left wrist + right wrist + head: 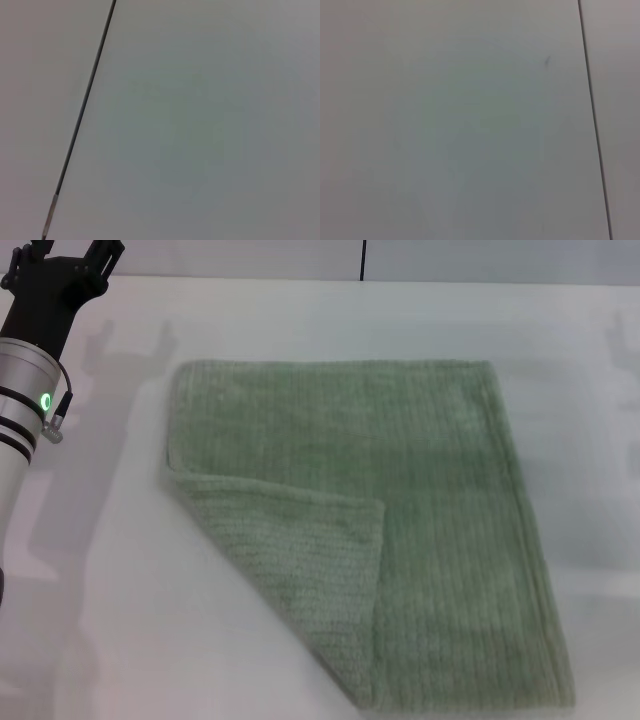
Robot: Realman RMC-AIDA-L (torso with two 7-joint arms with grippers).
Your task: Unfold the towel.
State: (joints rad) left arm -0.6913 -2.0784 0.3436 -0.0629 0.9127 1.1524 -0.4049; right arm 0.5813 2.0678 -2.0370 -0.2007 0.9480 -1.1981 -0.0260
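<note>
The sage-green towel (400, 510) lies flat on the white table (100, 640) in the head view. Its near-left corner is folded over onto the cloth as a triangular flap (310, 570). My left arm (30, 370) stands at the far left, raised, well left of the towel; its gripper runs off the top edge of the view. The right gripper is not in view. Both wrist views show only bare pale surface with a thin dark seam.
A thin dark seam (82, 110) crosses the left wrist view and another seam (592, 115) the right wrist view. The table's far edge meets a pale wall (450, 260). Bare table lies left and right of the towel.
</note>
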